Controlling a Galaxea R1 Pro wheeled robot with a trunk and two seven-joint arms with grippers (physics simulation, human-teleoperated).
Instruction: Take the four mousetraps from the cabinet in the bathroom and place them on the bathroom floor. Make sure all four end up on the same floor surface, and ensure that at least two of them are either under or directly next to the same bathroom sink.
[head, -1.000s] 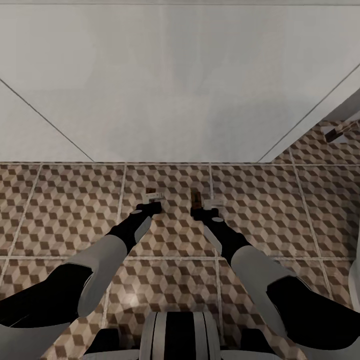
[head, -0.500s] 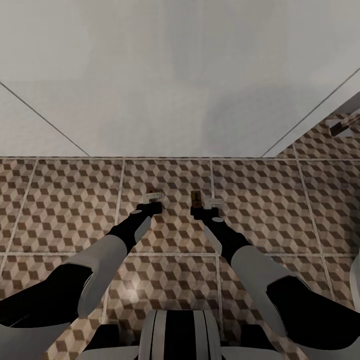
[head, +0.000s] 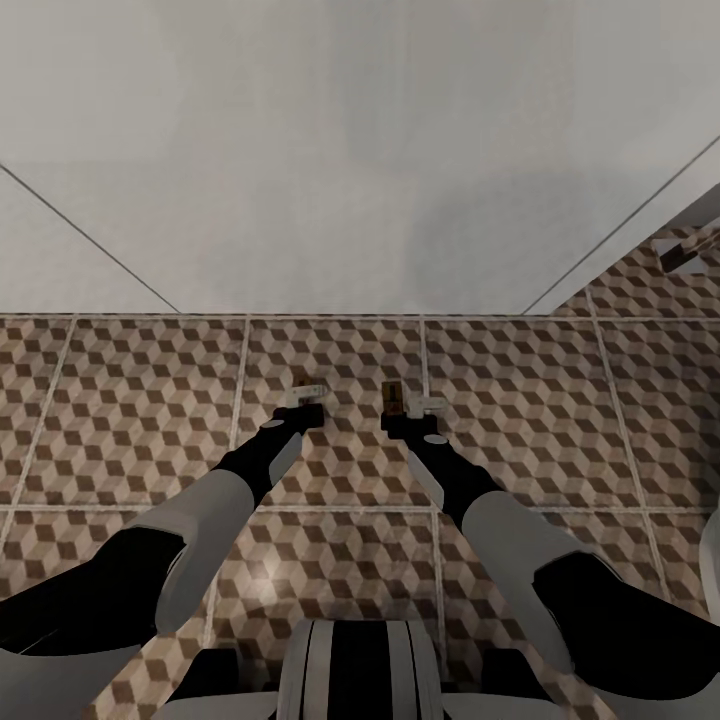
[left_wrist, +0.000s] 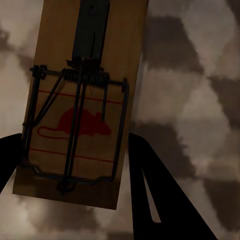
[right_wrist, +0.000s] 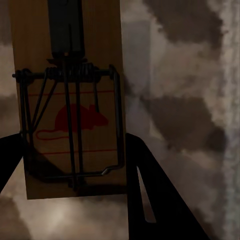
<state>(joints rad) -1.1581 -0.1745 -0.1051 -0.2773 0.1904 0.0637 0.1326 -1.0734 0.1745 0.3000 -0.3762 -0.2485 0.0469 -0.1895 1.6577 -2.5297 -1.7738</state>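
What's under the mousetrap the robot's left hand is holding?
Under the left end effector's mousetrap is the cube-patterned bathroom floor, showing around the board. The patch of floor straight beneath it is covered by the board, so that can't be seen.

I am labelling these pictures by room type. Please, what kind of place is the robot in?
Probably a bathroom or similar tiled room. The floor has large tiles patterned with small brown, beige and white cubes, and a broad plain white surface rises ahead. Each tool holds a mousetrap above that floor.
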